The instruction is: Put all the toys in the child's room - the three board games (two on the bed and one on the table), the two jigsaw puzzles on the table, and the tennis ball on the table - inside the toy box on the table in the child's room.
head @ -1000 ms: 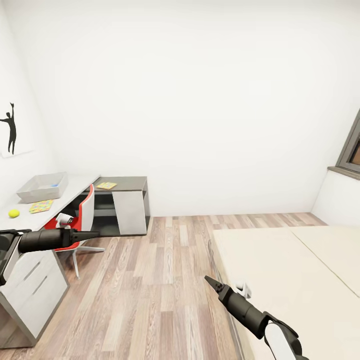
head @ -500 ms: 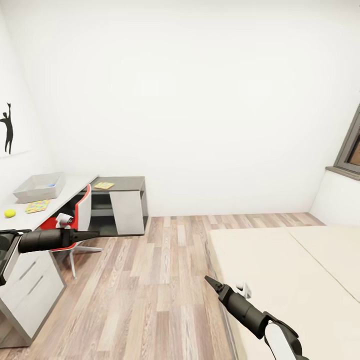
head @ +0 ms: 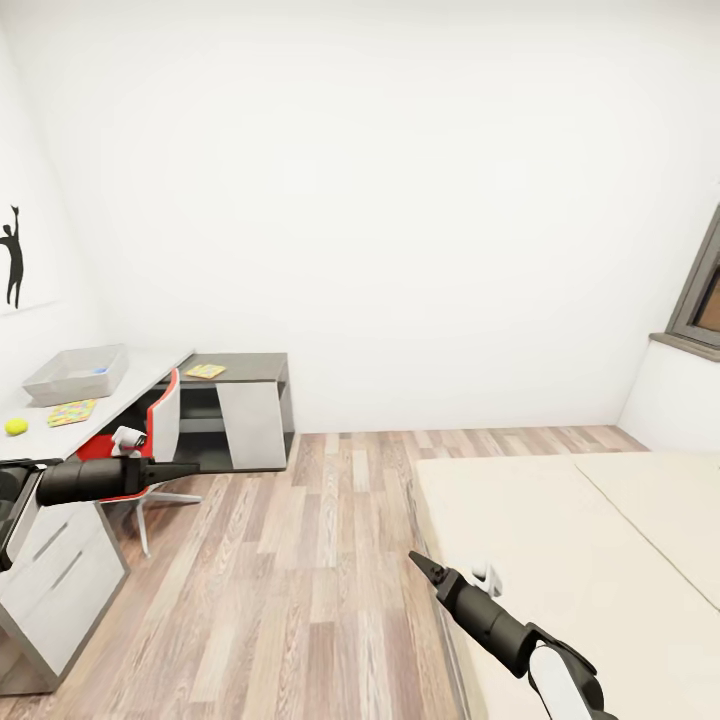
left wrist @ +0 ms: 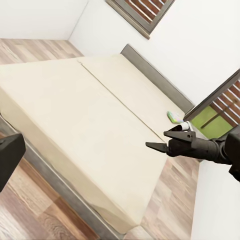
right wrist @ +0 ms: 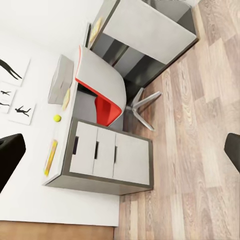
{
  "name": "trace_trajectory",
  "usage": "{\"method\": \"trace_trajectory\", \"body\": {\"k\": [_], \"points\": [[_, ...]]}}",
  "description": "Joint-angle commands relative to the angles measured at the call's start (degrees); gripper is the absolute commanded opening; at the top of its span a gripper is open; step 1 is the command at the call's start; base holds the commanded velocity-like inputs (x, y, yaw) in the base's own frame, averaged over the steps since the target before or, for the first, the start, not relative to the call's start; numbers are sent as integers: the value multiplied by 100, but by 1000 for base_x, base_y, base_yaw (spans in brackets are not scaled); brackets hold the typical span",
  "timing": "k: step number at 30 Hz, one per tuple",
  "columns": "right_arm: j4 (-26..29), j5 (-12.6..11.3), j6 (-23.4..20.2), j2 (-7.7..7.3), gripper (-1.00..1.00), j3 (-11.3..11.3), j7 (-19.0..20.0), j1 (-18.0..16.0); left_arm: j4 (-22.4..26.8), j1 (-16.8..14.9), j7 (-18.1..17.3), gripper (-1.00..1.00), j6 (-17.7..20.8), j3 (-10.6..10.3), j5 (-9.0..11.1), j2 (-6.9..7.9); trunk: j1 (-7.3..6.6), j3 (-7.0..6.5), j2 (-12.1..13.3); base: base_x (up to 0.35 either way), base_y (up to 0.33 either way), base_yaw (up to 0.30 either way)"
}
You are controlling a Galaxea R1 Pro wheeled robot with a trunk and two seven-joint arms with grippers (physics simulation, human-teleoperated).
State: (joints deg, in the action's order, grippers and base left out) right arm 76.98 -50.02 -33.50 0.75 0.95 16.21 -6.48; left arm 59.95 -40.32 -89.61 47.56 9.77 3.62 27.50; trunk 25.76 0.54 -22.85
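On the far left wall hangs a black silhouette picture (head: pixel 12 255). Below it runs the table (head: pixel 150 368), its white top reaching away from me and joining the lower dark grey side desk (head: pixel 245 366). On the white top, going from near to far, I see the tennis ball (head: pixel 15 426), then one jigsaw puzzle (head: pixel 71 412), then the toy box (head: pixel 77 373) with something small and blue inside it. A second flat yellowish piece (head: pixel 205 371) lies on the dark side desk; I cannot tell from here whether it is a puzzle or a game. From my right wrist, another flat yellow item (right wrist: pixel 50 156) lies at the near end of the white top above the drawers (right wrist: pixel 107 159). A red and white chair (head: pixel 150 436) is tucked at the table.

My left gripper (head: pixel 190 466) hangs in front of that chair, above the wood floor (head: pixel 300 560), its jaws pressed together on nothing.

My right gripper (head: pixel 420 564) reaches over the near left edge of the bed (head: pixel 560 540), holding nothing; in the left wrist view its two fingers stand wide open. Past it, at the far side of the bed near the grey headboard (left wrist: pixel 155 75), a pale green board game (left wrist: pixel 175 118) lies on the mattress. At the far right a grey-framed window (head: pixel 700 295) sits above a grey-brown ledge.
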Motion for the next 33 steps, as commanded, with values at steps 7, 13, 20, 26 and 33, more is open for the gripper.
{"method": "trace_trajectory", "body": {"k": [7,13,20,26,33], "points": [[1,-25,-34,4,100,10,5,-3,-1,-3,-21,100,61,-1,-2,1,3,6,-7,0,-47,76],[1,-25,-34,-3,100,10,5,-3,1,-3,-22,100,61,-3,-2,1,3,6,-7,0,-6,42],[1,-25,-34,8,100,10,5,-3,0,-3,-22,100,61,-1,-5,1,3,6,-7,0,-1,7],[-1,-25,-34,10,100,11,5,-3,-1,-3,-22,100,61,-1,-3,1,3,6,-7,0,0,6],[1,-25,-34,19,100,10,5,-3,-1,-3,-22,100,61,-1,-4,1,3,6,-7,0,0,108]]}}
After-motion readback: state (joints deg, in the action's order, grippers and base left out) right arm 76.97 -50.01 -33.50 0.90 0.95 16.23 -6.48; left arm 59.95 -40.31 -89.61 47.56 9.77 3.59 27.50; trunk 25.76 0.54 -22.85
